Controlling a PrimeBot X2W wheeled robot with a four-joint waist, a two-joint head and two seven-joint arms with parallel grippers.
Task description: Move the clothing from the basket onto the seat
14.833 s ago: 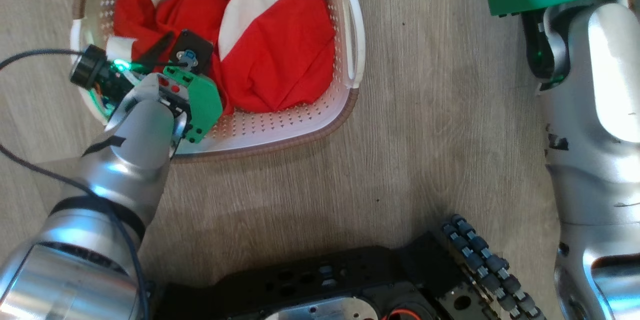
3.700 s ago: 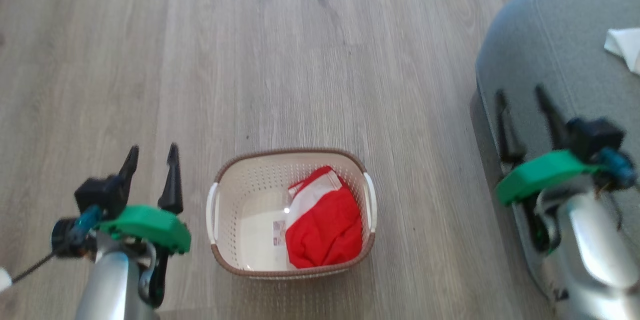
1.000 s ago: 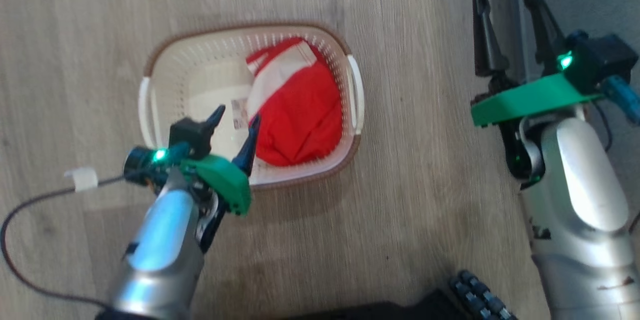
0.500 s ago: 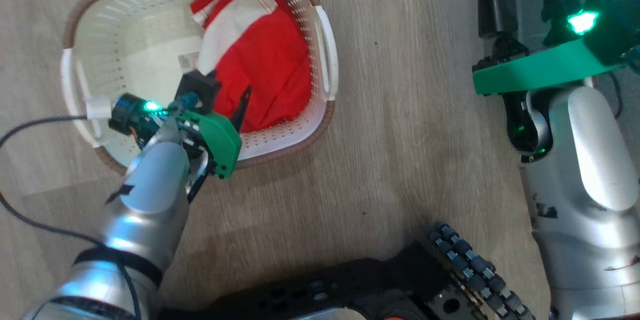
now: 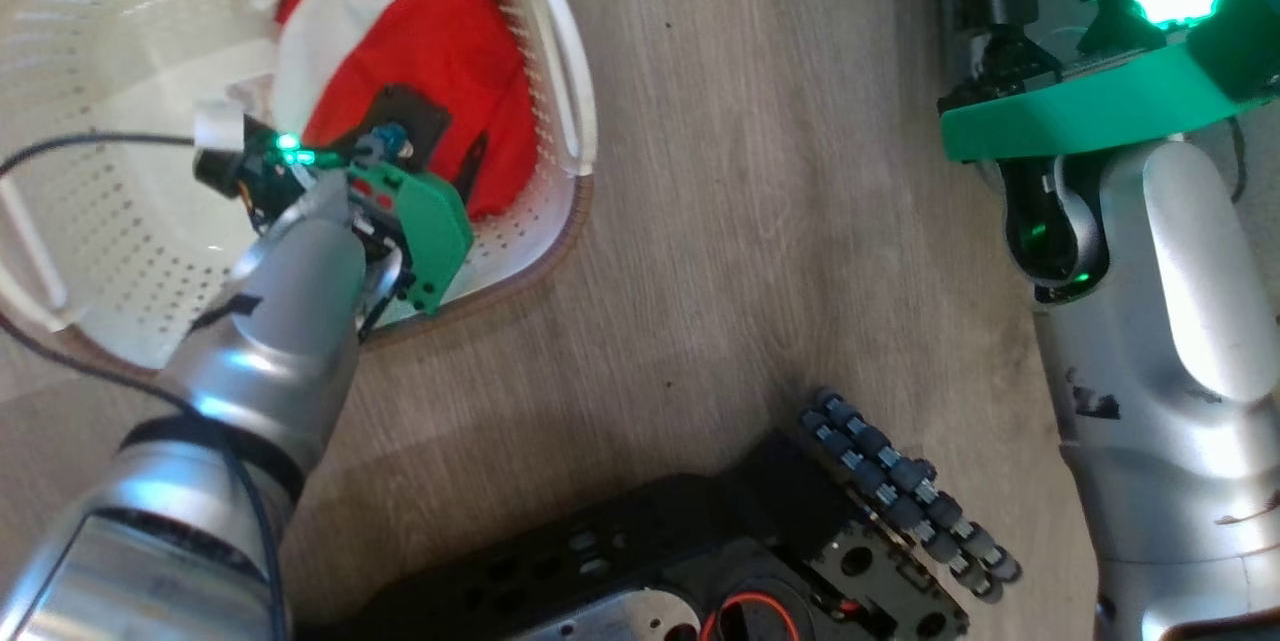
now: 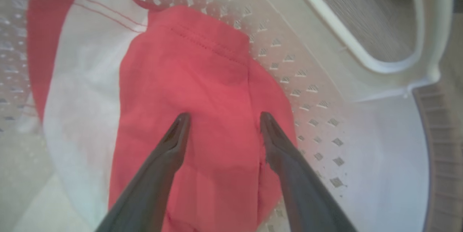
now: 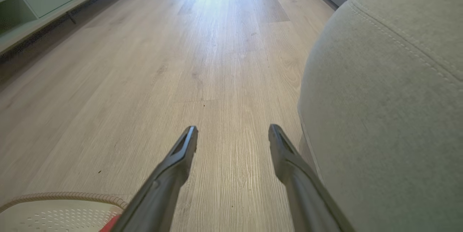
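Red-and-white soft fabric clothing (image 6: 202, 91) lay bunched in the cream perforated plastic basket (image 5: 120, 221) — limp and light, probably best pinched at a raised fold. The left gripper (image 6: 224, 116) hung open above it; the right gripper (image 7: 233, 129) stood open beside the grey-green upholstered seat (image 7: 390, 98).

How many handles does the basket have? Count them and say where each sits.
2. One handle on the basket's wall beside the red clothing; the other handle on the opposite wall, cut off by the head view's left edge.

The basket (image 5: 120, 211) runs off the head view's top and left edges.
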